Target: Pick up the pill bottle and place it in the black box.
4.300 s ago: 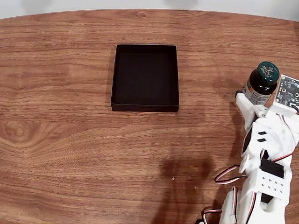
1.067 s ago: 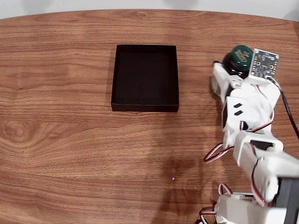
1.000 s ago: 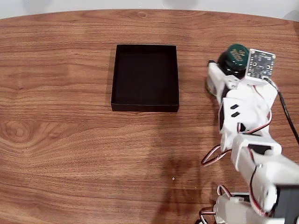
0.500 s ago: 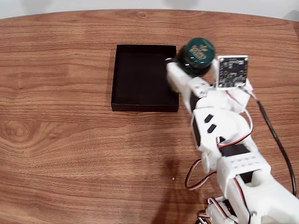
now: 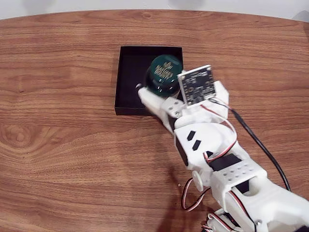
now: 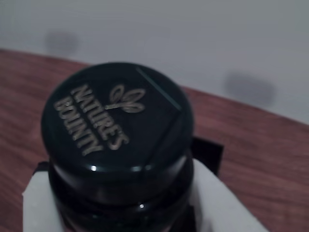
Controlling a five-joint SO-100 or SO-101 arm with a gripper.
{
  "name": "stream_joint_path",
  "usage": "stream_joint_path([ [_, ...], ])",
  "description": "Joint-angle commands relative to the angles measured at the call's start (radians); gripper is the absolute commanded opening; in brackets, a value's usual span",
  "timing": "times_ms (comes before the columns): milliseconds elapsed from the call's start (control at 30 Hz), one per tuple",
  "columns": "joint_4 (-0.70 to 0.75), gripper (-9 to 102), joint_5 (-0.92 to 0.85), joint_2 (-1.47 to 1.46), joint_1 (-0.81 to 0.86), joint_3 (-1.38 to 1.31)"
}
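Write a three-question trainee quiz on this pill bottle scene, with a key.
1. True or false: the pill bottle stands on bare wood beside the arm's base.
2. What is the gripper shut on?
A. the black box
B. the pill bottle
C. nothing
3. Fill in: in the wrist view the cap's pale lettering reads "Nature's ____".

Key:
1. False; in the fixed view it is held over the black box.
2. B.
3. Bounty.

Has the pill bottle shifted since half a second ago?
Yes. In the fixed view the pill bottle moved leftward, from the black box's right edge to over its interior, still held by the gripper.
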Motion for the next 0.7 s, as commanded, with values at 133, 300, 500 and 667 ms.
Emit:
stream_joint_path([
  [133,-0.186,15,0.014,-0.222,-0.040,-0.175],
  [300,-0.216,15,0.015,-0.348,-0.043,-0.288],
  [500,-0.235,14,0.006,-0.485,-0.025,-0.440],
  [667,-0.247,14,0.008,-0.575,-0.014,-0.511],
])
